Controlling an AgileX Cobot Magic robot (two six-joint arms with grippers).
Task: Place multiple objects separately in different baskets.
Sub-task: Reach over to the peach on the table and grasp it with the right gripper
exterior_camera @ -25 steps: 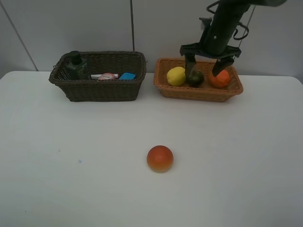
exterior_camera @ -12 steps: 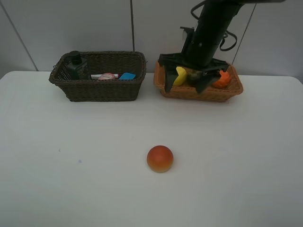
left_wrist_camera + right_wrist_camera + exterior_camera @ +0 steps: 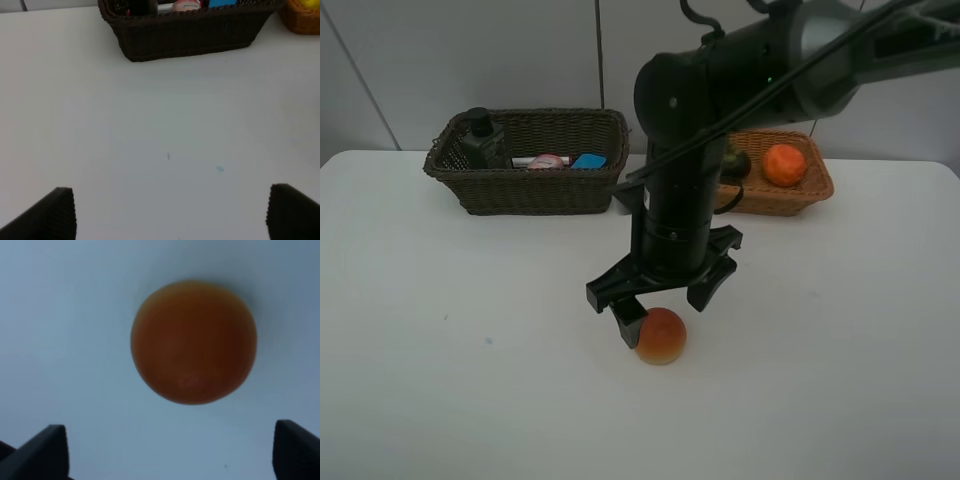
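A: What sits nearest on the white table?

B: The peach, red-orange, near the middle of the table. The right gripper hangs directly over it, pointing straight down, with its jaws spread wide and nothing between them. One finger is just left of the fruit, close to it; whether it touches I cannot tell. In the right wrist view the peach lies alone on the table, ahead of the two dark fingertips.

A: And the other arm?

B: Only its own camera shows it. The left gripper has its fingers wide apart over bare table, holding nothing, well short of the dark basket.

A: Farther back, then?

B: Two baskets stand side by side along the far edge. On the left is the dark basket, with a green pump bottle standing in its left end. A white-and-pink marker and something blue lie to the right of the bottle. On the right is the tan basket, partly hidden behind the right arm. An orange shows in it, and a dark mangosteen sits just left of the orange.
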